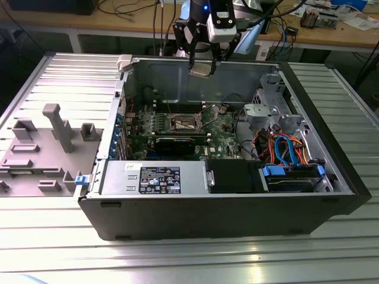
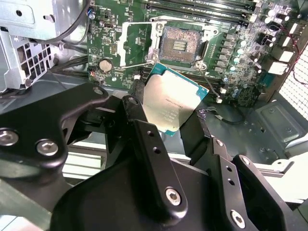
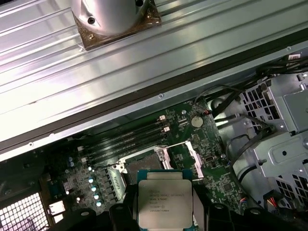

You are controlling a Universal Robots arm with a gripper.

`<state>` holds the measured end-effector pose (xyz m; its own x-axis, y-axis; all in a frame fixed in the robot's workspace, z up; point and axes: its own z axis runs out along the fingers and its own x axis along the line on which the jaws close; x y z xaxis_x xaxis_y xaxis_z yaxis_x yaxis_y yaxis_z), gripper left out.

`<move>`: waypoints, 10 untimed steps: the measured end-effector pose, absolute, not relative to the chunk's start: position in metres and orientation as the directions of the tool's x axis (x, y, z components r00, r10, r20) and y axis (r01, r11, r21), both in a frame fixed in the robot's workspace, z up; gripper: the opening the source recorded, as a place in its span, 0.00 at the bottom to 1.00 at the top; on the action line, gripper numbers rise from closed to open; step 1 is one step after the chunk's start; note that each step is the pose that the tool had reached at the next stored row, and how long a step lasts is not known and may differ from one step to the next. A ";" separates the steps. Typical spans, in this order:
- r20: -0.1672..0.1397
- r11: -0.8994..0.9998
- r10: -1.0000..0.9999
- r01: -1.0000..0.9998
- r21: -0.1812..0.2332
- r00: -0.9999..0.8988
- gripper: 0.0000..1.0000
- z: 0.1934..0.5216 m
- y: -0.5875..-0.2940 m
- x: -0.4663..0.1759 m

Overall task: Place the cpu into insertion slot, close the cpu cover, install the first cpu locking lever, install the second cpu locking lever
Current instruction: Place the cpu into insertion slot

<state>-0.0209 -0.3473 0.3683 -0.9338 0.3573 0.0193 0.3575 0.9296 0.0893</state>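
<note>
Second wrist view: end effector (image 2: 166, 118) pinching cpu (image 2: 171, 98), held abv motherboard (image 2: 240, 57); insertion slot (image 2: 180, 45) bare, cpu cover (image 2: 123, 45) flipped open beside it.

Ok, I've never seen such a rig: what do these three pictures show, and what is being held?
One robot arm with a gripper hangs over an open computer case lying on a ribbed metal table. The exterior view comes from a camera off the arm; both wrist views come from cameras riding on it. The gripper holds the cpu, a flat square chip, above the green board. The insertion slot is bare, its cpu cover swung open beside it.
</note>
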 end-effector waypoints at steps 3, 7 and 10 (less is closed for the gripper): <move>0.019 0.925 0.369 0.369 0.089 -0.929 0.54 0.368 -0.347 -0.021; 0.019 0.919 0.384 0.384 0.089 -0.923 0.54 0.368 -0.347 -0.021; 0.019 0.913 0.398 0.398 0.089 -0.917 0.54 0.368 -0.347 -0.021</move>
<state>-0.0209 -0.3473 0.3683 -0.9172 0.3980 0.0193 0.3981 0.9130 0.0893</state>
